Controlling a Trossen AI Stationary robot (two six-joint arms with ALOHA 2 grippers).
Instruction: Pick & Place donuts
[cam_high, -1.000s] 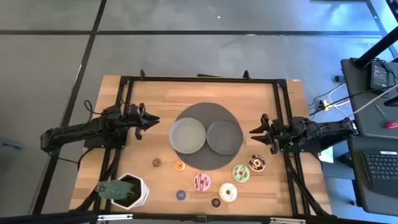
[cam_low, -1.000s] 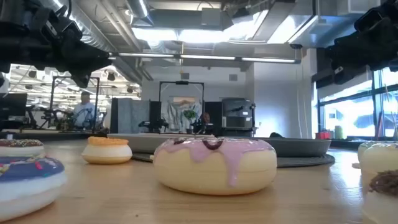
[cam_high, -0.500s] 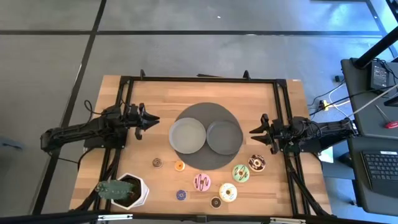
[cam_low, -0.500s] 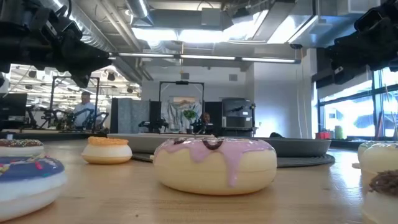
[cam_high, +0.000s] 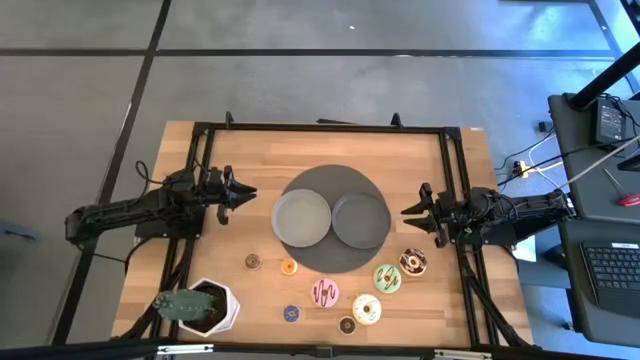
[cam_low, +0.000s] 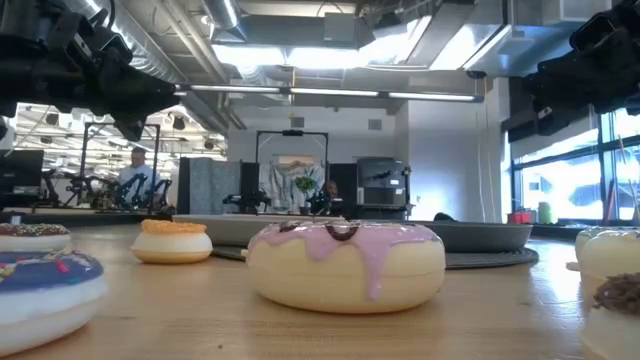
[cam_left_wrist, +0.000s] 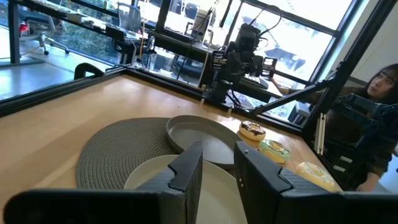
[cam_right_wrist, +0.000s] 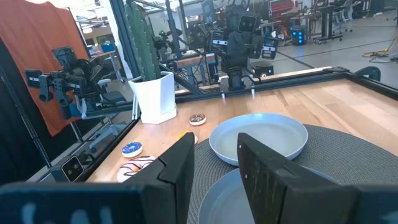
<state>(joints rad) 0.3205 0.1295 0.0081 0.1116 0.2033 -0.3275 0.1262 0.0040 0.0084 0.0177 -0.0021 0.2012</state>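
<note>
A wooden worktop (cam_high: 330, 150) in an open workshop carries donuts (cam_high: 325, 293) along its near edge. Left gripper (cam_high: 247, 193) and right gripper (cam_high: 408, 210) hover slightly parted, empty, above opposite side edges.

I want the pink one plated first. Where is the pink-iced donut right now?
In the high view, the pink-iced donut lies on the bare wood just below the round mat, between the orange mini donut and the cream-iced donut.

Eight donuts (cam_high: 387, 278) lie on the worktop (cam_high: 330, 150), four larger and four mini. Two grey plates (cam_high: 302, 217) sit on one round mat (cam_high: 325, 262). One potted cactus (cam_high: 196, 306).
</note>
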